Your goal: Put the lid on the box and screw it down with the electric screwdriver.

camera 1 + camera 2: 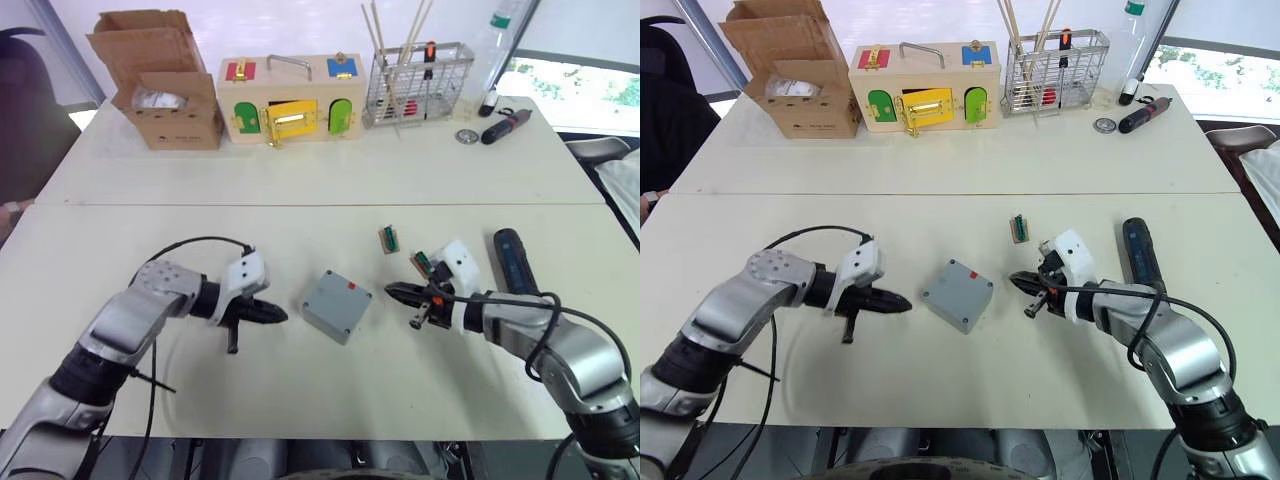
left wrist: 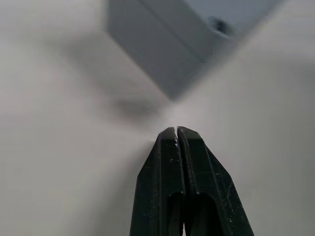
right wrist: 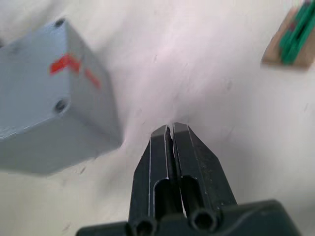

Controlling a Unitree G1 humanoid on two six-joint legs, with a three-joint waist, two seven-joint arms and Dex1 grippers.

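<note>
Two grippers, the left gripper (image 1: pixel 272 315) and right gripper (image 1: pixel 392 291), are pointing pressed-together fingers at the box (image 1: pixel 337 305) between them. It is probably looking light, stiff, slippery; grab its sides.

Matt grey plastic box (image 1: pixel 337 305)

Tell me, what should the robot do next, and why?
Probably move both shut grippers in from either side and press the box between them. The box appears to have its lid on already, and both grippers are shut and empty.
</note>
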